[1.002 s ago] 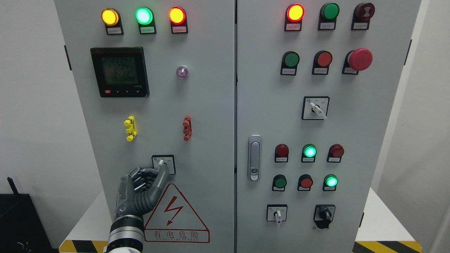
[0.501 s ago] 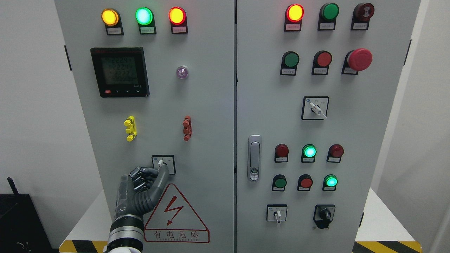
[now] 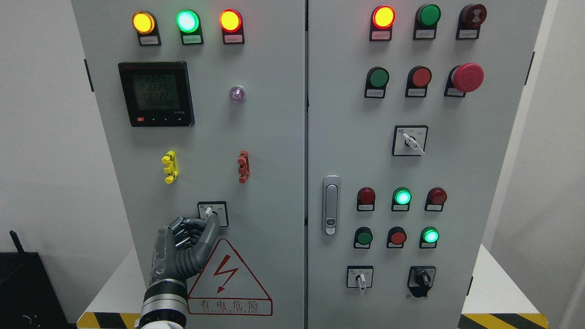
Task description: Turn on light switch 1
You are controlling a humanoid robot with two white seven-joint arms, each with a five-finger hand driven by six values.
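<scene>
- Left hand (image 3: 183, 246) comes up from the lower left edge and sits against the left door of the grey electrical cabinet (image 3: 274, 137).
- Hand state: fingers curled in toward the palm, thumb (image 3: 208, 233) stretched up and to the right. The thumb tip is at the knob of the rotary selector switch (image 3: 212, 213). It holds nothing; no pinch around the knob is visible.
- The selector switch sits low on the left door, just above the red-bordered warning triangle (image 3: 228, 278). Its white knob lever points up and slightly to the left.
- Above the switch: a yellow terminal piece (image 3: 169, 167) to the left and a red one (image 3: 243, 166) to the right, well apart from each other.
- Higher up on the left door: a digital meter (image 3: 156, 93) with a lit display, and a small clear indicator (image 3: 236, 93) to its right.
- Top row of the left door: yellow lamp (image 3: 143, 22), green lamp (image 3: 188, 20) and red lamp (image 3: 230, 20), all lit.
- Right door: a latch handle (image 3: 331, 204) near its left edge, a red mushroom button (image 3: 467, 76) upper right, and a second selector switch (image 3: 410, 140) at mid height.
- The cabinet stands on a white desk (image 3: 498, 288) with a yellow-black striped edge.
- The right hand is out of view.
</scene>
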